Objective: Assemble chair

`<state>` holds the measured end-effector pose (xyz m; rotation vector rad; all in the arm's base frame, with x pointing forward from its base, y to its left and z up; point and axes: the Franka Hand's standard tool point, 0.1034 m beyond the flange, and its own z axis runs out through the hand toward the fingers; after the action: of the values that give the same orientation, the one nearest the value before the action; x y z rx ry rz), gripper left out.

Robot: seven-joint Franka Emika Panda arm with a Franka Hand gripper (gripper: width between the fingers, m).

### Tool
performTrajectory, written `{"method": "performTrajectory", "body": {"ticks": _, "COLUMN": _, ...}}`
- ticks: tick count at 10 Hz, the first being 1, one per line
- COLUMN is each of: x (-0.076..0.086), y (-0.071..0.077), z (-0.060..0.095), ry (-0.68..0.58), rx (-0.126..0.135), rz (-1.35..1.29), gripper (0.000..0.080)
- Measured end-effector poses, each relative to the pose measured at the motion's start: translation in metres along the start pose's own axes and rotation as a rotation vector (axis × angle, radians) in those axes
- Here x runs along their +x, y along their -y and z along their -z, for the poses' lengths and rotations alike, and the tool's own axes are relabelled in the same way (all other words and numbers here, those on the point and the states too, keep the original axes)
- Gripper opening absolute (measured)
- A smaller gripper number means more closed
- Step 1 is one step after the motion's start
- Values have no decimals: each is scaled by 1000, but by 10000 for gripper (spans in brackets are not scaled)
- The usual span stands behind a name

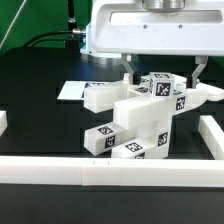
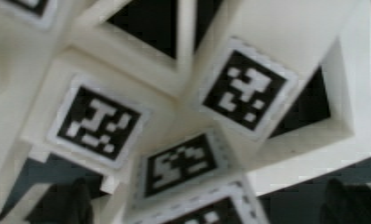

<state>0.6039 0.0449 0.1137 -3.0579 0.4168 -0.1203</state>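
Claw of a white robot arm, hanging with its two dark fingers spread wide and nothing held between them. Directly beneath the claw, rising toward the gap between its fingers, stands the half-built chair: chunky white plastic blocks and panels joined into one body, carrying square black-and-white tags. Its topmost tagged cubes sit just under the claw's palm, apart from both fingers as far as the exterior view shows.

The chair's long axis runs slantwise, from low down beyond one finger up to a flat wing that reaches under the other finger. It therefore lies roughly along the line from finger to finger, not across it. The coming move seems not to turn on this: closing from here would likely grip the small tagged cube between the fingers, so the claw probably needs no turn.

The wrist view is filled with tags and white edges very close below, which agrees that the chair is straight under the claw. The chair rests on a black surface. A thin flat white marker board lies off toward the exterior view's left of the claw, and a long low white border rail lies nearer the camera, both well apart from the claw.
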Motion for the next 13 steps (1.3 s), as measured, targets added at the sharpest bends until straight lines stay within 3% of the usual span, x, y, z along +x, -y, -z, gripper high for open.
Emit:
{"method": "performTrajectory", "body": {"ticks": 5, "x": -1, "y": 0, "z": -1, "ry": -1, "rx": -1, "rz": 102, "gripper": 620}}
{"method": "performTrajectory", "body": {"ticks": 6, "x": -1, "y": 0, "z": -1, "ry": -1, "rx": -1, "rz": 99, "gripper": 440}}
{"method": "performTrajectory", "body": {"ticks": 7, "x": -1, "y": 0, "z": -1, "ry": -1, "rx": -1, "rz": 85, "gripper": 440}}
{"method": "performTrajectory", "body": {"ticks": 8, "x": -1, "y": 0, "z": -1, "ry": -1, "rx": -1, "rz": 85, "gripper": 281}}
{"method": "performTrajectory", "body": {"ticks": 13, "x": 0, "y": 1, "z": -2, "ry": -12, "rx": 18, "rz": -348, "gripper": 283}}
